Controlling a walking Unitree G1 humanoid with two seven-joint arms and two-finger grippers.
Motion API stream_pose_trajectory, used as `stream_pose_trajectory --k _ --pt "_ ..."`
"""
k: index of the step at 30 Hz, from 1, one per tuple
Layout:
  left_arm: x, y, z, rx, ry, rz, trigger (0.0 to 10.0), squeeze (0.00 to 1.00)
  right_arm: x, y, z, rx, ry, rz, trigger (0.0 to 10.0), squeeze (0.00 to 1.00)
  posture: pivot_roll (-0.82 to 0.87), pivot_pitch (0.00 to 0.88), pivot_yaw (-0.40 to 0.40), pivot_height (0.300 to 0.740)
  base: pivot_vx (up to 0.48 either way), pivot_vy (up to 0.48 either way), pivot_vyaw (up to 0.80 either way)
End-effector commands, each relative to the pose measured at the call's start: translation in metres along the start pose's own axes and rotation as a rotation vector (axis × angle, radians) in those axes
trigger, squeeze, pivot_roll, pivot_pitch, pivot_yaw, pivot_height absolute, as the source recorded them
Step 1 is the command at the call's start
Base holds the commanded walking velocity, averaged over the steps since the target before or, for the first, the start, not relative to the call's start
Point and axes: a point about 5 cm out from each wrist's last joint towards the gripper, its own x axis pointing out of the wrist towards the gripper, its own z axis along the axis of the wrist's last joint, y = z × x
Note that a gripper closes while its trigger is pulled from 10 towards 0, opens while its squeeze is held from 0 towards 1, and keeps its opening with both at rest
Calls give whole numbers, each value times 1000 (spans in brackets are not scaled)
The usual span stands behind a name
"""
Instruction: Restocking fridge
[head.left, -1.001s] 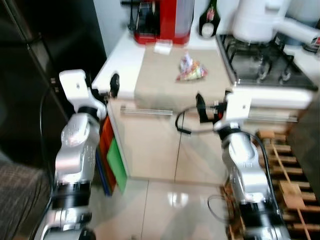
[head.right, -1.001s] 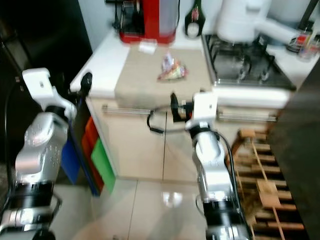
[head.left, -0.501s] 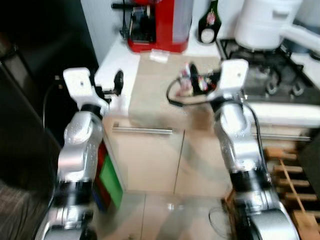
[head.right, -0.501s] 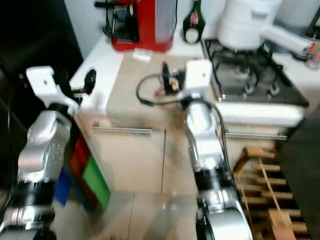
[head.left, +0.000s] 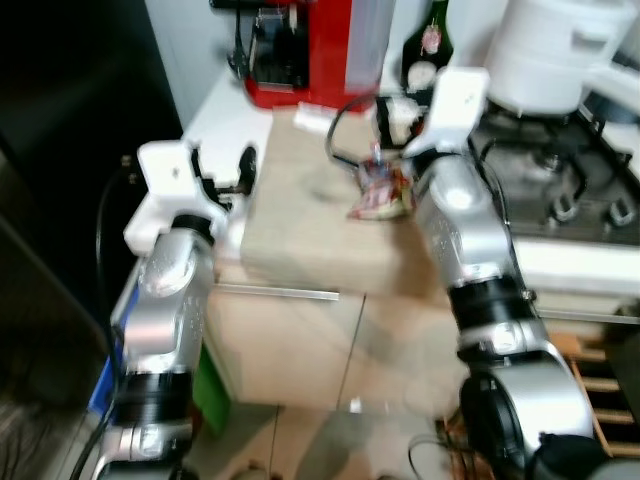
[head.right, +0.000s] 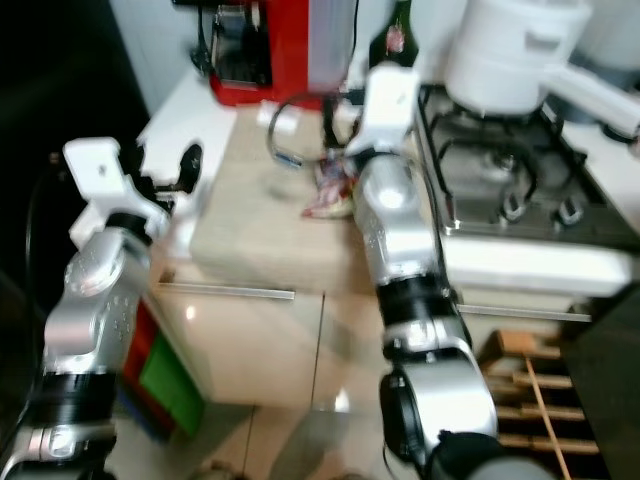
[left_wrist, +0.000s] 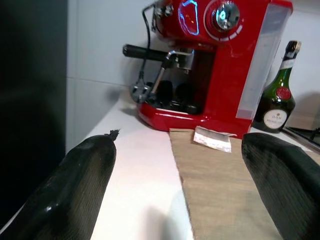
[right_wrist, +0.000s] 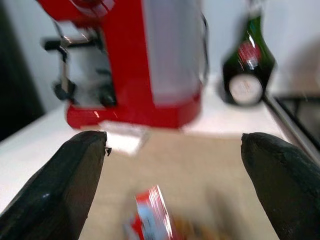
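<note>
A: How far along is the restocking?

B: Barely begun, I'd judge. The snack packet lies on the beige mat of the worktop, in front of the red coffee machine. Nothing has been picked up.

A: And the arms?

B: The right end effector is raised over the mat, fingers spread wide and empty, the packet just below and between them, facing the machine. The left end effector hovers at the worktop's edge, left of the machine, equally wide and empty.
</note>
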Motion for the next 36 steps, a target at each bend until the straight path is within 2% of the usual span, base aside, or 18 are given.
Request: stream_pose_trajectory --k 1,6,8,12,15,20,28,32,36 --pt "-2 -1 1 3 3 0 10000 0 0 -9 0 -30 51 -54 10000 0 43 0 9 740 0 0 0" --pt "-2 -1 1 -2 4 3 10000 0 -3 -11 0 -36 49 -50 10000 0 35 0 8 740 0 0 0" --pt "-2 -1 0 -9 6 3 10000 0 -5 -11 -13 -26 114 -39 10000 0 28 0 7 740 0 0 0" --pt "-2 -4 -1 -15 11 1 10000 0 -6 -11 -23 -21 173 -33 10000 0 20 0 0 740 0 0 0" --pt "-3 -6 -3 -22 15 2 10000 0 -6 -18 -38 -24 242 -55 10000 0 19 0 -7 740 0 0 0" --pt "-4 -5 -4 -26 16 11 10000 0 -5 -28 -50 -42 316 -84 10000 0 19 0 -14 740 0 0 0" --pt "-7 -5 -6 -34 22 27 10000 0 -4 -41 -68 43 454 -104 10000 0 23 0 -39 740 0 0 0" --pt "-9 -4 -8 -47 28 49 10000 0 -6 -40 -80 218 582 -96 10000 0 27 0 -57 740 0 0 0" --pt "-10 -2 -8 -58 33 62 10000 0 -13 -39 -94 288 661 -105 10000 0 29 0 -64 740 0 0 0"
